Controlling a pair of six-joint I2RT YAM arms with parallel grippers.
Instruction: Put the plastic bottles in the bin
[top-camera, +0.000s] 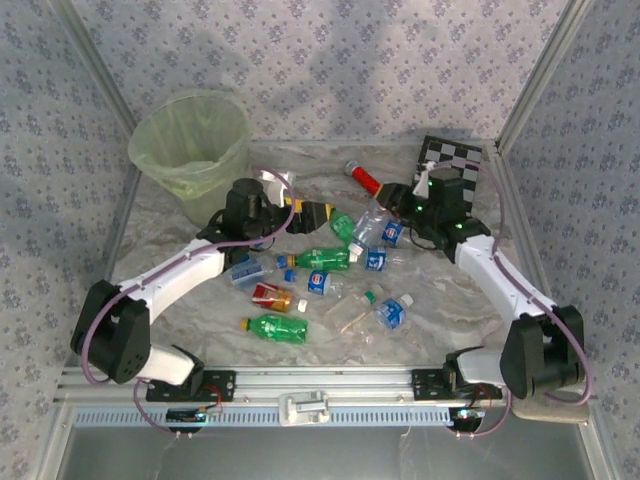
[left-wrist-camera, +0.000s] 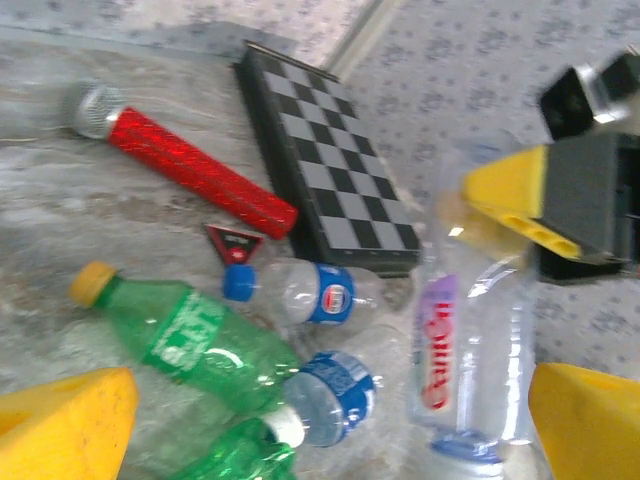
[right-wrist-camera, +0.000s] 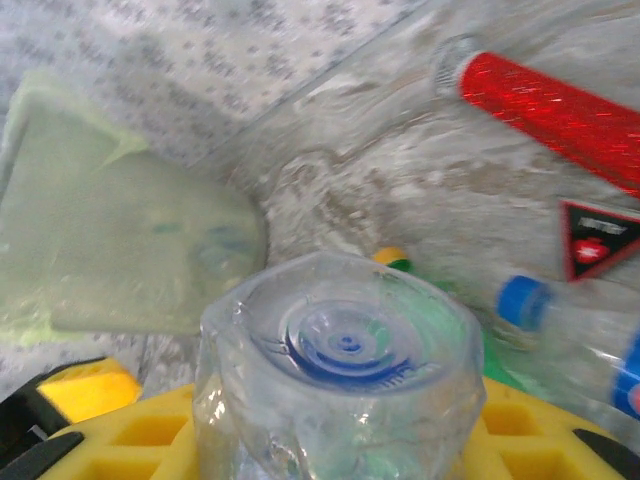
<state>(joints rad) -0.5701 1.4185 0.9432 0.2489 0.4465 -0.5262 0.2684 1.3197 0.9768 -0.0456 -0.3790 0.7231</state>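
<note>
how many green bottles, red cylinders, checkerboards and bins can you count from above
green bottles: 3
red cylinder: 1
checkerboard: 1
bin: 1
total: 6

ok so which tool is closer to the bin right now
left. the left tool sits open just right of the bin; the right tool is farther right, toward the checkerboard, shut on a clear bottle
</note>
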